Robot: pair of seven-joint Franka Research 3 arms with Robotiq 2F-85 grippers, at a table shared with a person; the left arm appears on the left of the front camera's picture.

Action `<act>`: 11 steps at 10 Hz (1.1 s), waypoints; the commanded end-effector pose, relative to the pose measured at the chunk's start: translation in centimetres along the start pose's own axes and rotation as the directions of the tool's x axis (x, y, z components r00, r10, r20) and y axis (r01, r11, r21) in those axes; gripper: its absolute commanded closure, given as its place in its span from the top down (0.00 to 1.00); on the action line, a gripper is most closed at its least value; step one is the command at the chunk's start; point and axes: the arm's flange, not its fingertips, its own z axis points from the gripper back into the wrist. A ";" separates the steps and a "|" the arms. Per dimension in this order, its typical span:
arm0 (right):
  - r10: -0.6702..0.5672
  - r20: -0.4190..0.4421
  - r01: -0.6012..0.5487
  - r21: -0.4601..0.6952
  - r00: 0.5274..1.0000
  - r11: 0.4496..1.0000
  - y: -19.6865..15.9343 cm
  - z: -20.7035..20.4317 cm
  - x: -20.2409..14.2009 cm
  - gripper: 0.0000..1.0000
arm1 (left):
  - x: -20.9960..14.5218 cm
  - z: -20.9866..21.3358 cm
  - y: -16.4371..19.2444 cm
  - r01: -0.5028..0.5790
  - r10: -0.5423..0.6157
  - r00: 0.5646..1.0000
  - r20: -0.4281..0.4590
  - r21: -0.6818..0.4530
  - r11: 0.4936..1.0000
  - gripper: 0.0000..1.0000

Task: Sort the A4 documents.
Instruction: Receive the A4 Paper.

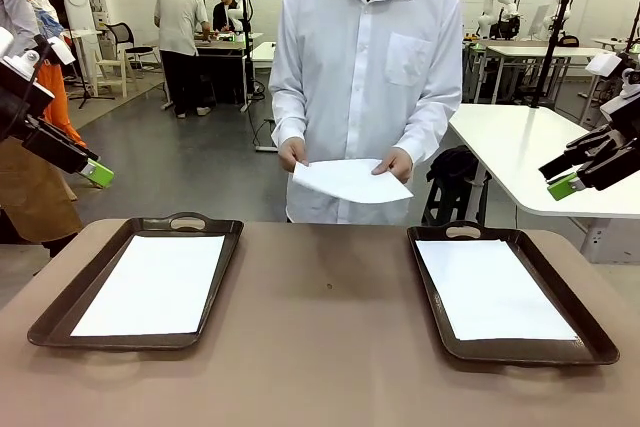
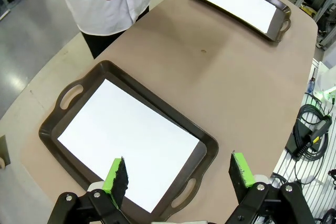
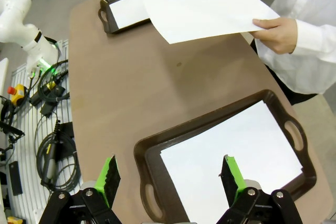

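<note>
Standing at the far edge of the brown table (image 1: 330,347), a person in a white shirt holds one thin white A4 sheet (image 1: 350,180) flat by its near edge, one hand (image 1: 292,155) on each side, above the tabletop and between the two trays, apparently offering it where either arm could reach; two dark brown rectangular handled trays lie well apart on the table, the left tray (image 1: 60,319) and the right tray (image 1: 572,299), each already lined with white A4 paper (image 1: 152,283) and (image 1: 492,289), laid square inside the rim so the stacks stay aligned; the left gripper (image 1: 97,173), black with green pads, hangs raised at the table's left side, jaws fully apart and empty, and its wrist view looks down on the left tray between its fingertips; the right gripper (image 1: 563,185) hangs likewise at the right side, jaws wide and holding nothing, angled toward the right tray; both arms appear parked clear of the middle, leaving room for the handover; judged from this, the held sheet is not yet sorted, and its flimsiness suggests an edge pinch.
</note>
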 end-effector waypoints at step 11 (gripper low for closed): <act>0.003 -0.008 -0.003 -0.003 1.000 1.000 0.0 -0.1 0.1 1.00 | 0.0 -0.1 0.1 -0.002 0.002 1.000 0.010 -0.010 1.000 1.00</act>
